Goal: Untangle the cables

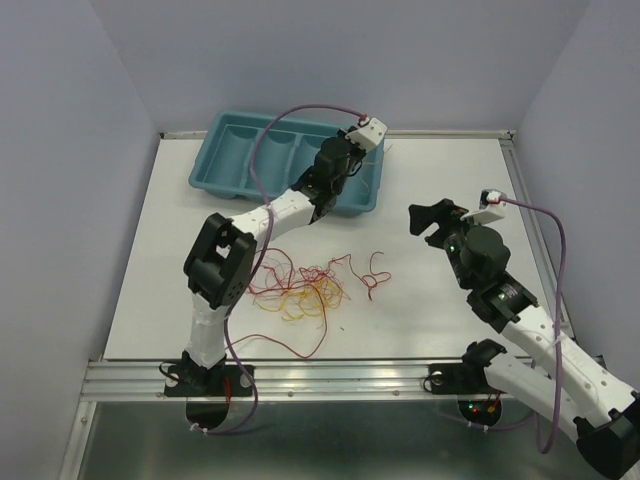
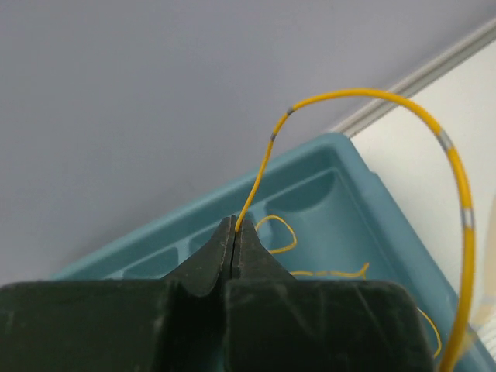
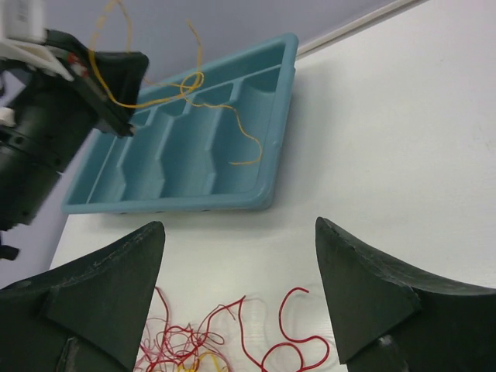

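We record the left end effector [image 2: 235, 226] pinching one yellow cable [image 2: 353, 92] above the tray [image 1: 215, 172] at 11 o'clock, the right end effector [image 3: 239, 232] open, and the remaining cables [image 1: 300, 285] tangled at 7 o'clock on the surface [image 1: 450, 180]: in our judgement featherlight, springy, best lifted by free ends.

No readable text, labels or numbers anywhere.

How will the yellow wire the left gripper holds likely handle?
The yellow wire arches from the shut left gripper, so probably springy, not limp. Hair-thin, so likely very light. Its curls hang over the tray; may snag.
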`<act>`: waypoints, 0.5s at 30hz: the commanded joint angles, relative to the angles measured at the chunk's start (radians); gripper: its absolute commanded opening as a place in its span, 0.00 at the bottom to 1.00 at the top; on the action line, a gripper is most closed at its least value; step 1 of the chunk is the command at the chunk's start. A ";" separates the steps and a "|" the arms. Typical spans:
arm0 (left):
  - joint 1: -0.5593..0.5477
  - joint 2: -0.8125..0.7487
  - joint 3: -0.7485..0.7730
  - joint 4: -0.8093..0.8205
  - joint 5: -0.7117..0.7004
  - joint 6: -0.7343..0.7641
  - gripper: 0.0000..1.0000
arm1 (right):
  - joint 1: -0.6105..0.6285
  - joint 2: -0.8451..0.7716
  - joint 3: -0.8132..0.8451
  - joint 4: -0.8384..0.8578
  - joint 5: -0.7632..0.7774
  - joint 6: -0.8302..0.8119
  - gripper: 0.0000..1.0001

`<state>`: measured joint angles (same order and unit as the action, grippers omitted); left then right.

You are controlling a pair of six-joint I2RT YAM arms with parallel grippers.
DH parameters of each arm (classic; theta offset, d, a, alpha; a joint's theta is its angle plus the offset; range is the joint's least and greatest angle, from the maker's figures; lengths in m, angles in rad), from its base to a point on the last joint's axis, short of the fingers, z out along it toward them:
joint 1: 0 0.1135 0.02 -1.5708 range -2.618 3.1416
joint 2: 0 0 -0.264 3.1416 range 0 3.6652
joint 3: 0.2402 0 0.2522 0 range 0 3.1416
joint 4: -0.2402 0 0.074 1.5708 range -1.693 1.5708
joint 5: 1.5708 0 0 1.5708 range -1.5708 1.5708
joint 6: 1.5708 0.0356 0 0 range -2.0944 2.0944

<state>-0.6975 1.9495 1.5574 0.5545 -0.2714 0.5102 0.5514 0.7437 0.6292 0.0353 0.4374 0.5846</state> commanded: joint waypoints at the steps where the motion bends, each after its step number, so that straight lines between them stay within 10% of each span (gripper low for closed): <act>1: 0.041 0.055 0.055 0.022 -0.005 -0.008 0.00 | 0.007 0.005 -0.019 0.051 0.027 0.018 0.84; 15: 0.099 0.112 -0.045 -0.037 0.327 -0.074 0.00 | 0.007 0.051 -0.011 0.052 0.020 0.021 0.84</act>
<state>-0.6048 2.1059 1.5314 0.5102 -0.1360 0.4709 0.5514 0.7841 0.6266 0.0360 0.4389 0.5995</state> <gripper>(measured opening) 0.026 0.833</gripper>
